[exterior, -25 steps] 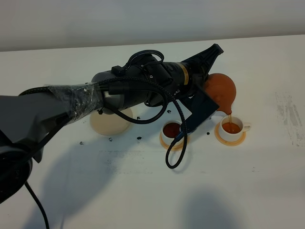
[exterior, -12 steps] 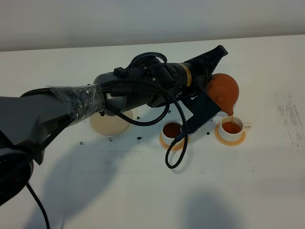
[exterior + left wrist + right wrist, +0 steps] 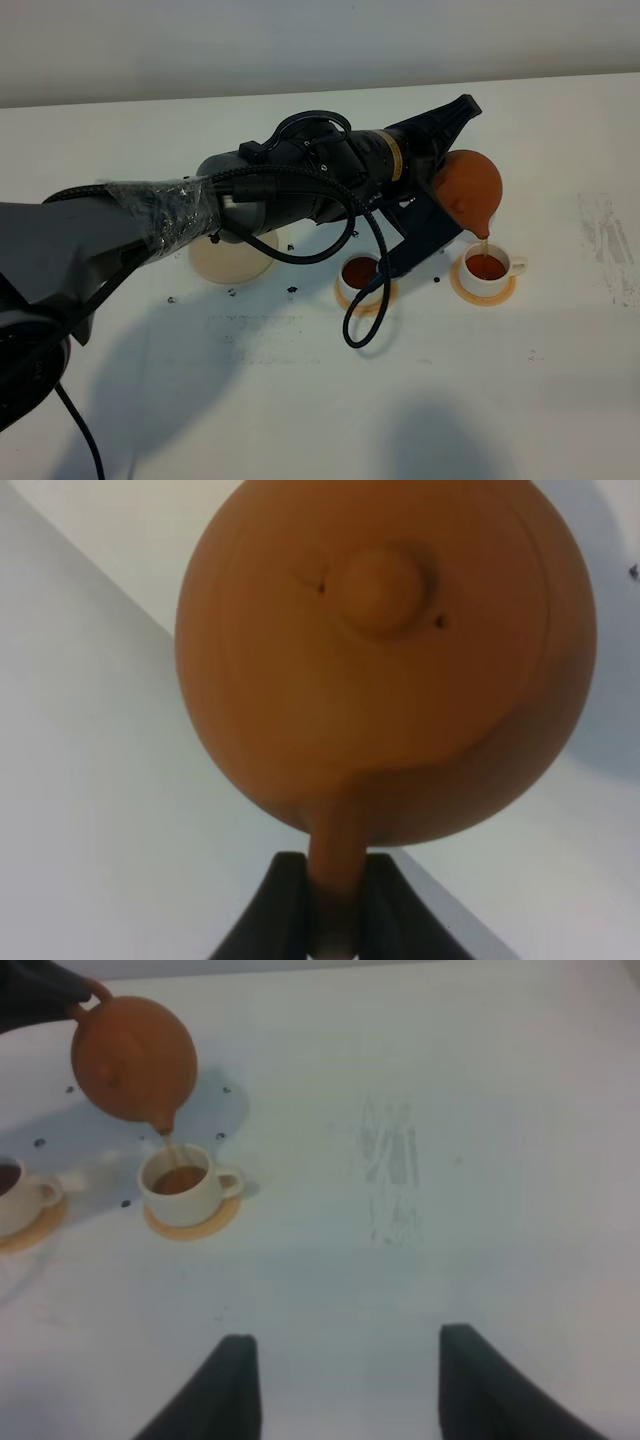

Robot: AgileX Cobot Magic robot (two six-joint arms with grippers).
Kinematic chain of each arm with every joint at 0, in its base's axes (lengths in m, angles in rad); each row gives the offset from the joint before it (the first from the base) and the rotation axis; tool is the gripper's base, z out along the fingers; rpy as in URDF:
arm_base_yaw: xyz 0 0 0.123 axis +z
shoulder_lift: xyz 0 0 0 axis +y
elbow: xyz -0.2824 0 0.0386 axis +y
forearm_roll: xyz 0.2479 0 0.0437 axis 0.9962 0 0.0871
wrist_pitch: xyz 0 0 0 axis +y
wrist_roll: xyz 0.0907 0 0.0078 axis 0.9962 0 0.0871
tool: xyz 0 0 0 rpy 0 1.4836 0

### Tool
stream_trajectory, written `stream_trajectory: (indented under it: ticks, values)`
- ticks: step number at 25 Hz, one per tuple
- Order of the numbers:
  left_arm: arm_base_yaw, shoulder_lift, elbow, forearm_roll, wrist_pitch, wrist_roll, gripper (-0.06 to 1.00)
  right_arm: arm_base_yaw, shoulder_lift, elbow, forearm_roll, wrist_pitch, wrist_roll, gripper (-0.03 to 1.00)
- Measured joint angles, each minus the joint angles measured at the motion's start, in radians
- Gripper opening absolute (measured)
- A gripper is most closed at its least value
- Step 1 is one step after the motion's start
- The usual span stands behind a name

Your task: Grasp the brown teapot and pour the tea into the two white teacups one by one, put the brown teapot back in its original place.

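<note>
Left gripper (image 3: 335, 905): clamped on handle of brown teapot (image 3: 468, 188), tilted above the filling cup.
Right gripper (image 3: 345, 1390): spread wide, empty.
Saucer (image 3: 232, 262): vacant (return pending).
Teacups: one (image 3: 358, 272) filled; one (image 3: 486, 268) nearer right edge of table (image 3: 300, 420) filling.

Saucer (image 3: 228, 264) half behind L arm (image 3: 290, 185); one cup (image 3: 25, 1200) edge-cropped.

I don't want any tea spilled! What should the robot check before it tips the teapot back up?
1. Left hand shut on brown teapot handle: ok.
2. Tea stream lands inside teacup under spout: ok.
3. Other teacup holds tea: ok.
4. Teacup under spout full enough: cannot tell.
5. Cream saucer free, where visible: ok.
6. Right hand open, away from cups: ok.
</note>
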Motion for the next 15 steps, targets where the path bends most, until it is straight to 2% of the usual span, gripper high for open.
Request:
stream_trajectory:
  ticks: [15]
  values:
    - [-0.003,0.0,0.0,0.047,-0.008,0.0,0.11,0.0,0.0,0.0,0.0,0.0,0.0,0.42]
